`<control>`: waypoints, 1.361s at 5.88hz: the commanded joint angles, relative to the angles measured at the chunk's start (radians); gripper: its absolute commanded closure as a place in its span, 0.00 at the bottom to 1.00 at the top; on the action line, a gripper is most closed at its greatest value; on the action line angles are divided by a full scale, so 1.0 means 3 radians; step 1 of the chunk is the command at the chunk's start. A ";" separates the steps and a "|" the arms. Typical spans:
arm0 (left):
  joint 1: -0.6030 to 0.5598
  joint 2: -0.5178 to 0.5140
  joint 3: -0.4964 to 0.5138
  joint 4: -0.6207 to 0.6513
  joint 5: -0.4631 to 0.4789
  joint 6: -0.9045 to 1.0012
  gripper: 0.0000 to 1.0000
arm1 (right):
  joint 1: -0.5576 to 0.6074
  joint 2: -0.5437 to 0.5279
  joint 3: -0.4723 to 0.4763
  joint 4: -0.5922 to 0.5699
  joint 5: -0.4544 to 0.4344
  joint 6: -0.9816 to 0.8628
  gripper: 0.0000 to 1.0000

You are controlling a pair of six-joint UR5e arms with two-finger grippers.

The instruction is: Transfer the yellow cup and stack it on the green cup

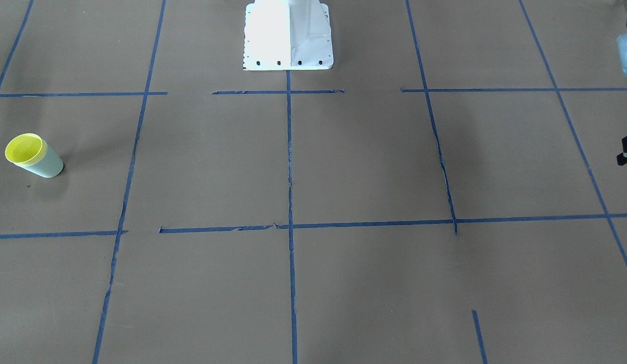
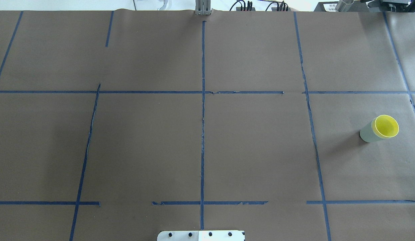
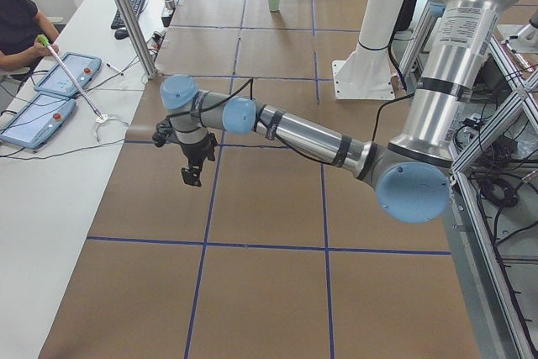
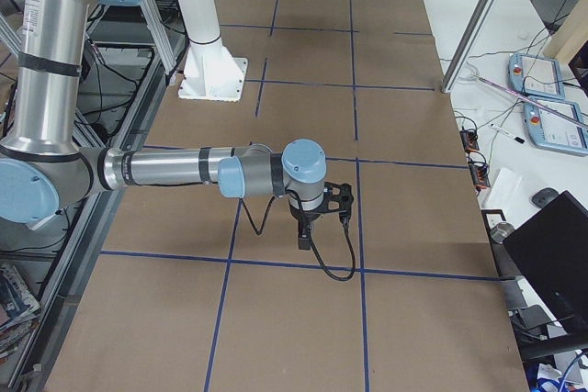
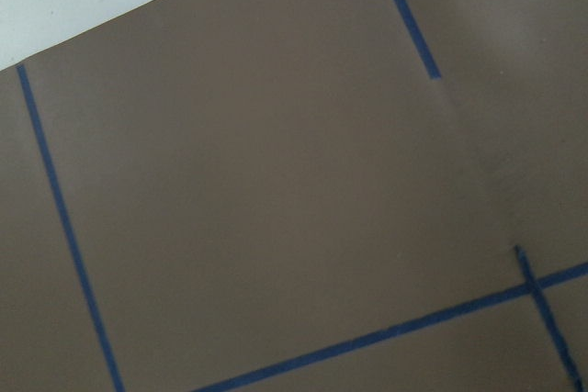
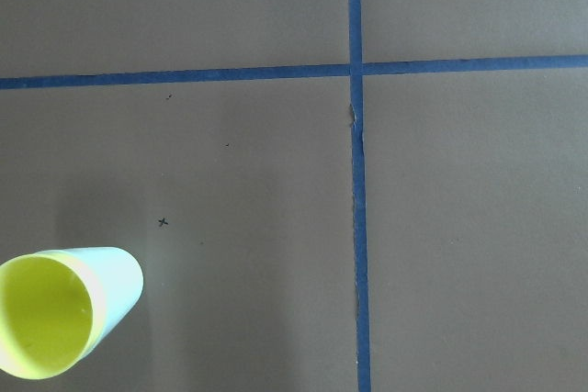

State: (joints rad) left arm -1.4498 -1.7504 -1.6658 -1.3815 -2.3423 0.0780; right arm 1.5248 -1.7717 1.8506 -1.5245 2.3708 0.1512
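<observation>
Closest to me on the overhead feed is the robot's white base plate [image 2: 200, 235], bolted at the near edge of the table [image 2: 144, 144]. The table is covered in brown paper and gridded with blue tape [image 2: 202, 134]. Out from there, the left gripper [image 3: 192, 176] hangs fingers-down over the paper on the robot's left, close to the white bench [image 3: 50, 182]. Its fingers are parted. The right gripper [image 4: 304, 238] points down over the paper on the robot's right. Only the side camera shows it, so I cannot tell its state. Midway across the table on that right side, the green cup [image 2: 366, 134] stands on the paper with the yellow cup [image 2: 385, 127] nested inside it, the yellow rim showing above the green one. My right wrist camera catches the pair at its lower left corner, near a small pen cross [image 6: 163, 221]. The left gripper is well apart from them. Past the table's far edge lie cables [image 2: 247, 6]. At the bench a person [image 3: 17, 18] is beside two tablets [image 3: 63, 77].
</observation>
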 commanded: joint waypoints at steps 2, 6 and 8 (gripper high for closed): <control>-0.0250 0.0710 -0.0193 0.0130 -0.0082 0.0128 0.00 | 0.0020 0.0051 0.0003 -0.0088 -0.0003 -0.0008 0.00; -0.0245 0.0972 -0.0302 0.0090 -0.0082 0.0282 0.00 | 0.0015 0.0015 -0.0002 -0.0073 0.0007 -0.0003 0.00; -0.0250 0.0977 -0.0343 0.0095 -0.0092 0.0277 0.00 | 0.0010 0.0015 -0.0022 -0.0062 0.0002 -0.0003 0.00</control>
State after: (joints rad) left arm -1.5246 -1.4591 -1.7617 -1.3537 -2.3692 0.1620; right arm 1.5288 -1.7677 1.8483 -1.5442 2.3727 0.1503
